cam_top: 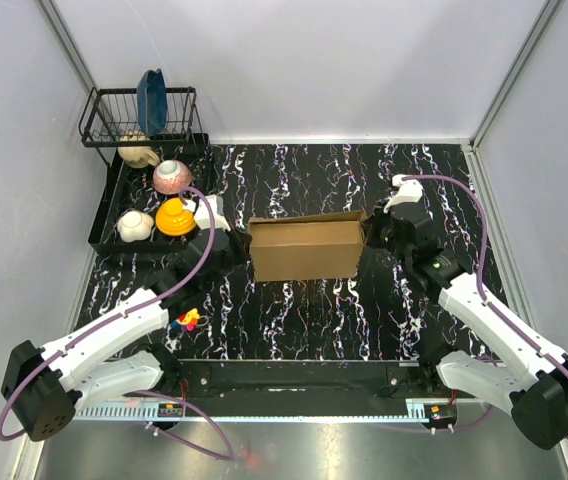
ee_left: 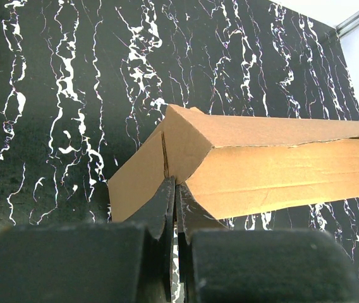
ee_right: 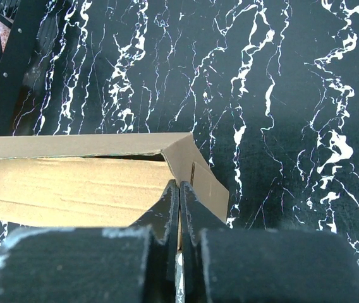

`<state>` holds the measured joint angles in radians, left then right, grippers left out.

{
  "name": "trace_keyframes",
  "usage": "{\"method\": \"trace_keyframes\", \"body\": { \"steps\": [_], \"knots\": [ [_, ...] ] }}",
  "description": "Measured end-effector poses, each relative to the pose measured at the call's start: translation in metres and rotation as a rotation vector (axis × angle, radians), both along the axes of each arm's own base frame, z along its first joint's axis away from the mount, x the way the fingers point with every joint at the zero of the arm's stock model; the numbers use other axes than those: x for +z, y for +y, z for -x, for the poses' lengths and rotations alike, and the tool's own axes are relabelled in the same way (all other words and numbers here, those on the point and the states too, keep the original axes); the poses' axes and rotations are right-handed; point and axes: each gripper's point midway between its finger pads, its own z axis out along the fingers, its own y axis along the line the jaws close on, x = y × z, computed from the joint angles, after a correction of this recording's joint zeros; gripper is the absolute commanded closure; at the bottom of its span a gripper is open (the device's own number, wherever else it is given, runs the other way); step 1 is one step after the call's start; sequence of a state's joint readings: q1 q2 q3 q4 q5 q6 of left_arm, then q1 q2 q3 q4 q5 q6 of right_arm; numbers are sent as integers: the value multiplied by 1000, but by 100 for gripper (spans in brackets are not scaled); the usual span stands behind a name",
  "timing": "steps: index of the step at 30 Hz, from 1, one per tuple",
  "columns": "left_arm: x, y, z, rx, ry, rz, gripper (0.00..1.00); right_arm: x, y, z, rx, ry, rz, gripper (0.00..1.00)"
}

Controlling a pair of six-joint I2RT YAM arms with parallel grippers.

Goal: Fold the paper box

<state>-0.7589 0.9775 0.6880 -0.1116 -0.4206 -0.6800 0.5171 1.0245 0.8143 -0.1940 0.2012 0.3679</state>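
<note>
Left wrist: paper box cropped right.

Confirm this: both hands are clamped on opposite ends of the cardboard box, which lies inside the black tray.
Wrong place. The left hand and right hand do clamp the ends of the box, but it lies on the table beside the tray, as the top view shows.

One plain brown corrugated cardboard paper box, unprinted. One black table, veined white like marble. One black wire rack with a dark blue plate. One orange ribbed bowl; one pink-speckled bowl; one white bowl. Two white robot arms, each with purple cables.
</note>
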Motion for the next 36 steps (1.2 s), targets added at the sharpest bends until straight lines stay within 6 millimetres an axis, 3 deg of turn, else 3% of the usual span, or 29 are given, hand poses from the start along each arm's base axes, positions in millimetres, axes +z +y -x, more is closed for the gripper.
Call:
{"method": "trace_keyframes", "body": {
  "steps": [36],
  "knots": [
    [-3,-6,-2,16,-29,65,100,-17,-7,18,-67,-64,-197,100]
  ]
}}
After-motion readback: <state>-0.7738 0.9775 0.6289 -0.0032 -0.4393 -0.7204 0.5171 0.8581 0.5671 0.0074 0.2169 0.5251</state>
